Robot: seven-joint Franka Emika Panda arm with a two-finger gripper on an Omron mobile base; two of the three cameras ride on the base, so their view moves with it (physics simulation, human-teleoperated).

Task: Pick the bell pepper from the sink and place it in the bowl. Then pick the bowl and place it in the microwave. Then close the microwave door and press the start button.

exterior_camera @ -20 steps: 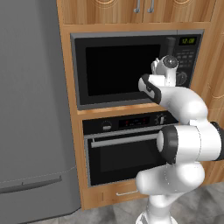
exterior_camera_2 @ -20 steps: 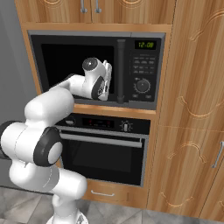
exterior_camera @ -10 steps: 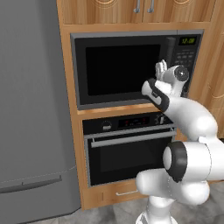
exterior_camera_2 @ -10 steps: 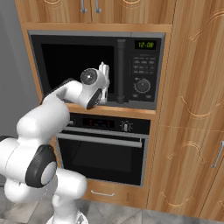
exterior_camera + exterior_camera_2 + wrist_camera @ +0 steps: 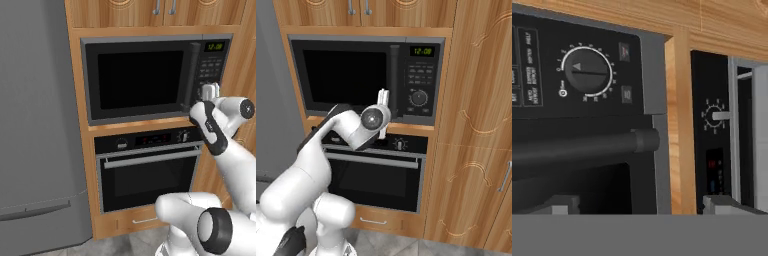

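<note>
Black glass door: the microwave door (image 5: 140,80) sits flush in its grey frame, so closing looks done; the window is too dark to confirm the bowl and bell pepper inside, though they probably are.
Microwave: the microwave (image 5: 368,80) is built into the wood cabinet above the oven (image 5: 373,172), green display (image 5: 422,51) lit at its upper right.
Step in hand: pressing the start button, the last part of the task.
Gripper: the gripper (image 5: 210,91) hovers well back from the door's handle side, fingers spread wide, holding nothing.
Hand view: rolled on its side, it looks at the round dial (image 5: 587,70) and the door handle (image 5: 587,145), with both finger tips apart at the bottom edge.
Next move: bring one fingertip onto the start button and push straight in; I cannot tell which small key that is, so alignment matters, and the dial beside it should stay untouched.
Change from half a second ago: the hand has drawn back from the door's right edge, away from the microwave, and the forearm has extended rightward; door and display are unchanged.
</note>
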